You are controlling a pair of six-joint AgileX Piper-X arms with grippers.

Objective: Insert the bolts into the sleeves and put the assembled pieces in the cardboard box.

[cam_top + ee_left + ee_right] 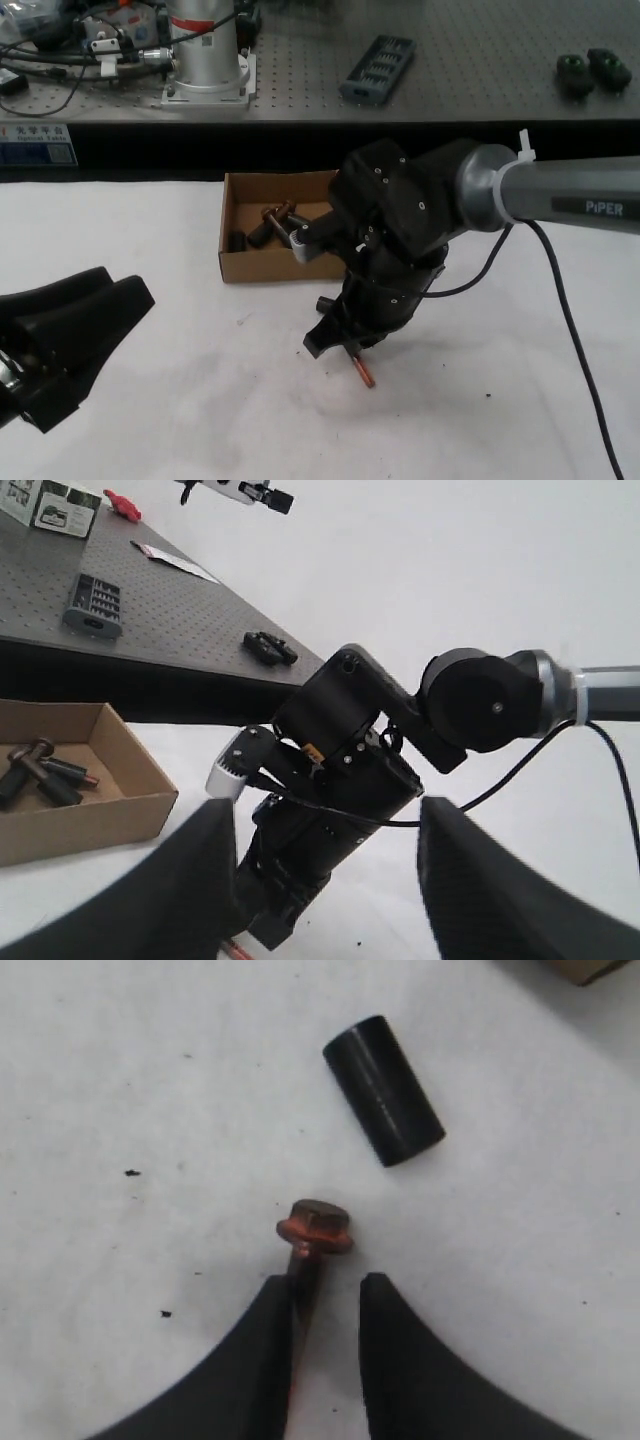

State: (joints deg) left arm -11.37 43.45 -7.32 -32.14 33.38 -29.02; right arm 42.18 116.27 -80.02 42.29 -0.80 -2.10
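Near box, right gripper angled down, slightly parted astride bolt; left gripper agape.

One bolt and one sleeve are sitting outside the one cardboard box, which is holding at least three assembled pieces.

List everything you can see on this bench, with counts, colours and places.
bolt: one, copper, lying on the white cloth under the right gripper
sleeve: one, black, lying on the cloth near the bolt's head
cardboard box: one, brown, on the cloth beyond the right gripper
assembled pieces: at least two, black and copper, inside the box
left gripper: one, black, open, near left of the bench
right gripper: one, black, open, straddling the bolt's shaft
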